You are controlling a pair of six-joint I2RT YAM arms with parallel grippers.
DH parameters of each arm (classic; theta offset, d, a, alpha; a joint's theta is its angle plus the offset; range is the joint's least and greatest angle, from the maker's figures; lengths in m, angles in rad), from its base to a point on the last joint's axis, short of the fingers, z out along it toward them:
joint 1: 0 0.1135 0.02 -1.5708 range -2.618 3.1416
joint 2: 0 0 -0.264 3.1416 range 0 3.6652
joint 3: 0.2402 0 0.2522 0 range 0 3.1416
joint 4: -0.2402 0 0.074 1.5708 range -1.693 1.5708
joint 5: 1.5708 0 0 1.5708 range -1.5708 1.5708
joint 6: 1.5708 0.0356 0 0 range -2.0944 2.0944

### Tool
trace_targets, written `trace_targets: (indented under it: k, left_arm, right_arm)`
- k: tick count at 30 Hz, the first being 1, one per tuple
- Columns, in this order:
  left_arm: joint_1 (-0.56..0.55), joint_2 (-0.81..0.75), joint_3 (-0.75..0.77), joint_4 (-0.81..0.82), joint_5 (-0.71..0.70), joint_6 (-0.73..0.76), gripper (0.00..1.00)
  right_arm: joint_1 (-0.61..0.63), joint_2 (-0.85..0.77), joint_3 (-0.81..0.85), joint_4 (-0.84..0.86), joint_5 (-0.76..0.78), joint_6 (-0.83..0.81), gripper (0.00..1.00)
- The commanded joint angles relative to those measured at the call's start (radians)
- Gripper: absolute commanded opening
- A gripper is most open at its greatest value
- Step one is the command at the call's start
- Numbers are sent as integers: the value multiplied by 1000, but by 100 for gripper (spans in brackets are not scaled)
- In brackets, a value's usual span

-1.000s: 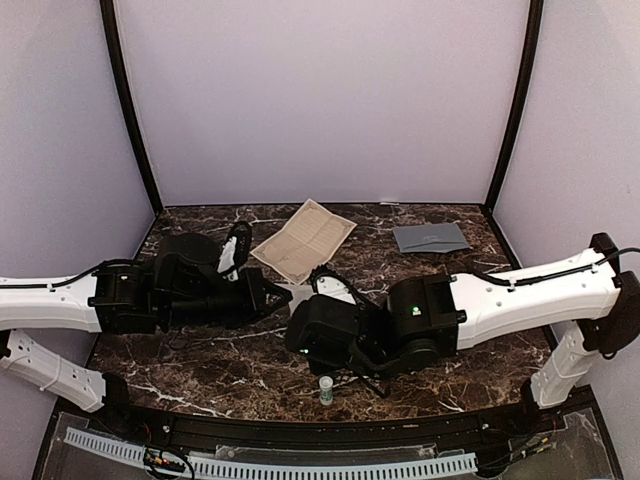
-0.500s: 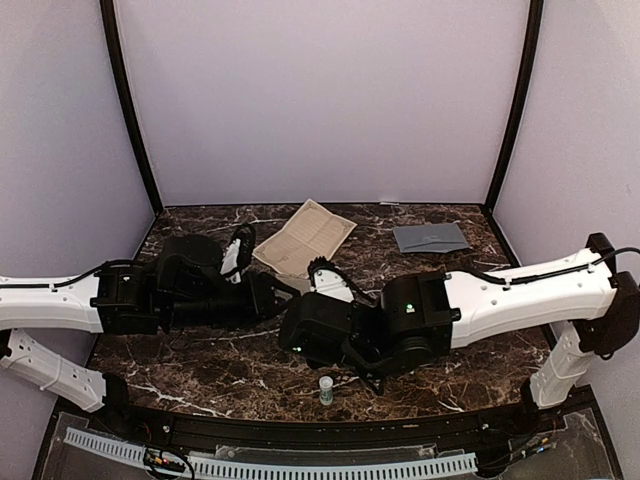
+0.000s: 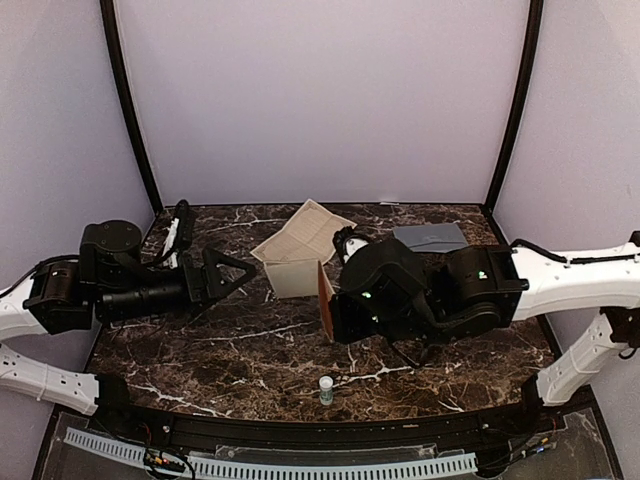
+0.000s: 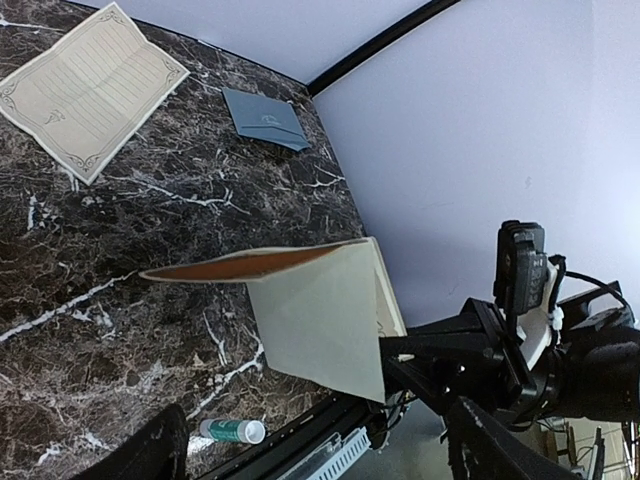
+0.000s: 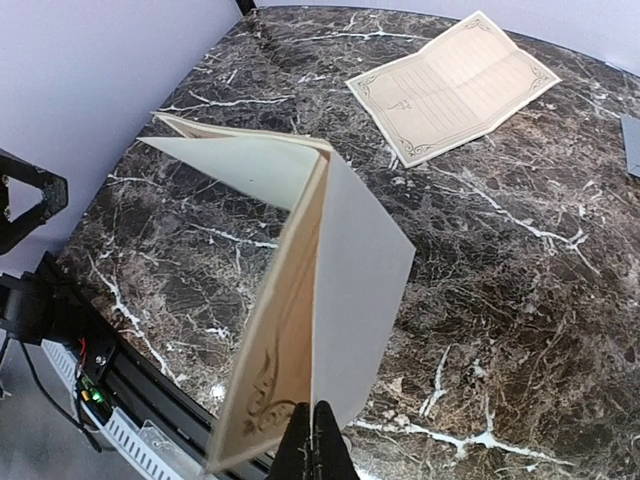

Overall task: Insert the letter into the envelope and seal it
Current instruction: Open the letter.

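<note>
The letter [image 5: 330,270], a cream sheet with printed ornament, is folded into a tent and hangs above the table [image 3: 250,350] in mid scene. My right gripper [image 5: 315,445] is shut on its lower edge. From above, the letter [image 3: 300,280] juts left of the right gripper [image 3: 333,308]. My left gripper [image 3: 213,250] stands wide open to the left, apart from the letter [image 4: 320,320], with nothing between its fingers [image 4: 145,455]. The slate-grey envelope [image 3: 430,237] lies flat at the back right, flap down, also the envelope [image 4: 263,118] in the left wrist view.
A tan printed sheet [image 3: 303,235] lies open and flat at the back centre. A small glue stick [image 3: 326,390] rests near the front edge of the table, below the right arm. Dark posts and lilac walls close in the back and sides.
My left gripper opened, let go of the letter and drew back to the left. The right gripper closed on the letter and carried it up and right.
</note>
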Motion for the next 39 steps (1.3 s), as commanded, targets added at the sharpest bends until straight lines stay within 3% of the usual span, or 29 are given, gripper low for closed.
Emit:
trace_targets:
  k: [1,5,9,16,22,27,34,39]
  left_arm:
    - [-5,51,58,13,122,104,88]
    - [-6,161,102,159,312,148,86]
    - [-10,298,169,192,360,174,86]
    - [-10,386,284,-17,177,202,86]
    - [-10,364,240,-11,137,189,73]
    - [-10,367,227,-31,125,174,70]
    - [-10,339,184,-24,84,166,49]
    - [-10,352,183,-49,68,169,17]
  right_arm:
    - [-32,-60,-46,126,-131,-92,0]
    - [-43,-75,-52,156,-166,-94,0]
    - [-43,-63,-43,158,-182,-82,0]
    - [-43,-56,-43,178,-209,-80,0]
    - [-43,-62,-47,190,-222,-81,0]
    - [-43,-72,-52,198,-224,-80,0]
    - [-42,-96,-74,208,-225,-68,0]
    - [-43,-119,-95,212,-217,-51,0]
